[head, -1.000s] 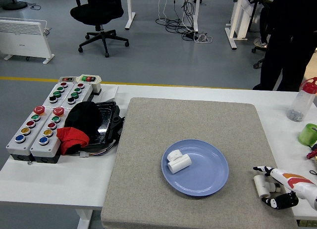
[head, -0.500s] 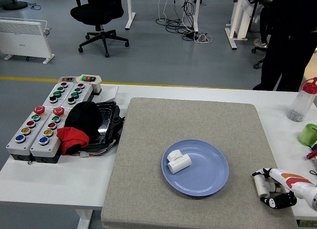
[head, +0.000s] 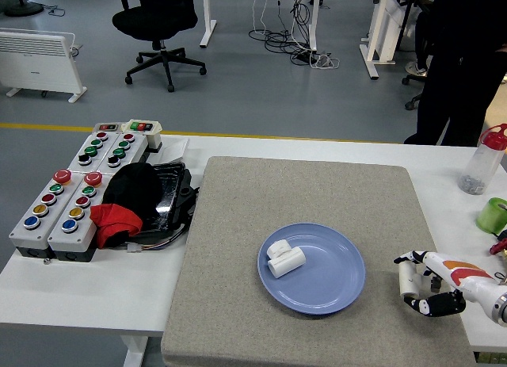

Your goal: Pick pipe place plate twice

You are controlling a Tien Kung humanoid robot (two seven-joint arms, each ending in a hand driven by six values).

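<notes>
1. The second pipe (head: 407, 280) is upright in the right hand (head: 424, 288), fingers closed around it, just right of the plate (head: 337, 284).
2. One pipe piece (head: 283, 258) already lies on the plate.
3. Carry it level to the bare blue area before releasing.

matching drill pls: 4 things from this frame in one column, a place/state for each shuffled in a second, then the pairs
Things:
1. white pipe fitting
2. white pipe piece
3. blue plate
4. clear bottle with red cap

Places/states:
A. far right of the table
B. lying on the plate
C. centre of the grey mat
D. held in the right hand, right of the plate

Pairs: 1-B, 2-D, 3-C, 4-A
</notes>
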